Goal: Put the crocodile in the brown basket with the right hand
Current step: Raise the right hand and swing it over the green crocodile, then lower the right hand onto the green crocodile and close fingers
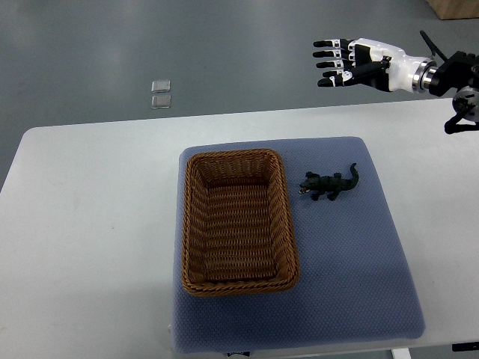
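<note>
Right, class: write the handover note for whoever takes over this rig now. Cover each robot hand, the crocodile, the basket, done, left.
Right robot hand: open, empty, at the picture's top right, apart from the crocodile.
Left robot hand: not in view.
Crocodile: on the blue mat, just right of the brown basket.
Done: nothing; basket empty.
Left: grasp the crocodile, put it in the basket.
</note>
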Robot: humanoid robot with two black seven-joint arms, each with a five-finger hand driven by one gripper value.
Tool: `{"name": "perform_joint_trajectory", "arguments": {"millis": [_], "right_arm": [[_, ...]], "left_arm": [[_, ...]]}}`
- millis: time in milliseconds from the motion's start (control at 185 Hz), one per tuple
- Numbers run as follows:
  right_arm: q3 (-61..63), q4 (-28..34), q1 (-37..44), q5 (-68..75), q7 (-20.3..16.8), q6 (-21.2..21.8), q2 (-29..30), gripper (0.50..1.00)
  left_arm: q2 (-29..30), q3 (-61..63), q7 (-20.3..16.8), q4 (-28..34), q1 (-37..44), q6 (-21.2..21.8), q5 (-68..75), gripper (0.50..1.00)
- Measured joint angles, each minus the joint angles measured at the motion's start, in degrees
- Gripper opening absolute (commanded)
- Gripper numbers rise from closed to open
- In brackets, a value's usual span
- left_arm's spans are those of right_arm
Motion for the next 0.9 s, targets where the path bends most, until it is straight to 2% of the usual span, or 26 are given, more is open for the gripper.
{"name": "perform_joint_trajectory", "arguments": {"millis": [124,216,513,902], "right_arm": [[-5.9,2.4,4.4,-8.7,-0.6,0.0,-0.5,0.93],[-10.2,6.6,6.5,-16.3,-1.0,0.0,-0.9,0.93],[-16.4,20.5,7.5,-36.1,-4.9,0.0,-1.8,0.93],[-22.2,22.4,6.1,-38.1,-6.0,0.0,-2.1,0.93]], "left_arm": [[0.0,-0.1,0.0,-0.1,0.0,0.0,0.1,1.0],[0.0,-0.1,0.0,-0.1,0.0,0.0,0.1,1.0],[0.0,0.0,0.0,0.0,0.0,0.0,0.0,1.0],[0.0,0.0,0.0,0.0,0.0,0.0,0.0,1.0]]}}
